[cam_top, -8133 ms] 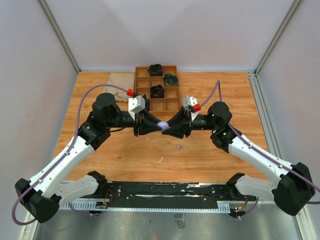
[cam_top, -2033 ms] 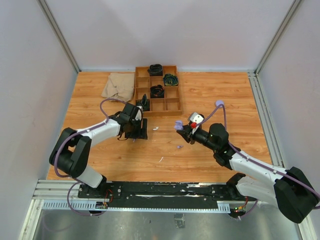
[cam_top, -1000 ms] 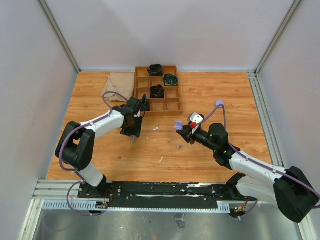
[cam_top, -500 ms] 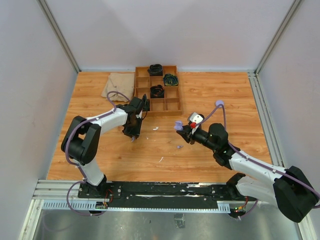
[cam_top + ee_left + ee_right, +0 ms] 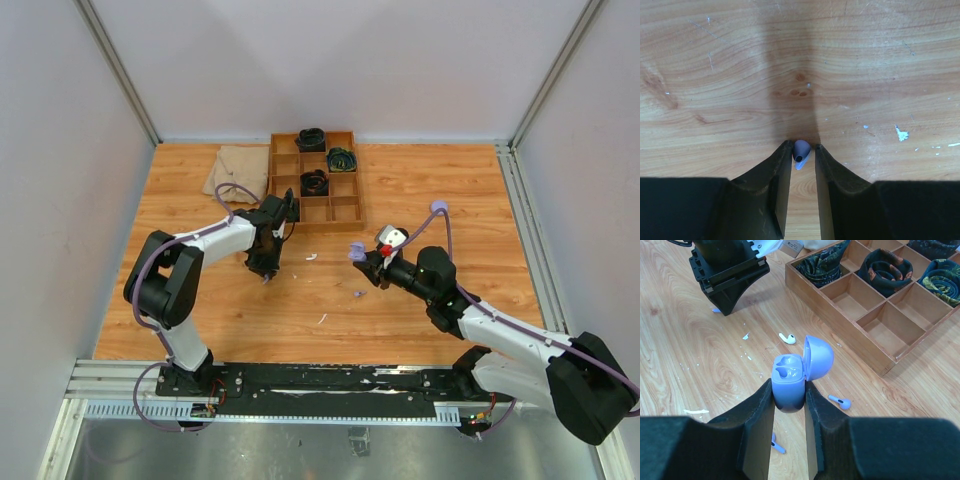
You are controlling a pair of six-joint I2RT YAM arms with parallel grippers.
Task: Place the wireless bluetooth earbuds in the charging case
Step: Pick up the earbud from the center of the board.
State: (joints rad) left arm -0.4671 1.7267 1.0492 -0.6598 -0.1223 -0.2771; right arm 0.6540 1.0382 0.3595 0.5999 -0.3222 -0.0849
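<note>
A lilac earbud (image 5: 801,151) lies on the wooden table between the fingertips of my left gripper (image 5: 803,150), whose jaws are closing around it. In the top view that gripper (image 5: 265,272) points down at the table left of centre. My right gripper (image 5: 788,387) is shut on the lilac charging case (image 5: 788,377), held above the table with its lid swung open and both sockets empty. The case (image 5: 355,250) also shows in the top view. Loose on the table are a white earbud (image 5: 786,338), a lilac earbud (image 5: 840,402) and another lilac one (image 5: 777,445) under the right fingers.
A wooden divided tray (image 5: 345,212) with rolled dark items in some cells stands at the back centre. A beige cloth (image 5: 235,170) lies to its left. White flecks dot the table (image 5: 420,200). The enclosure's walls close in the sides and back.
The left jaws have narrowed around the lilac earbud over the last second, after the left arm moved far down and sideways. The right arm and the open case moved down and across before that.
</note>
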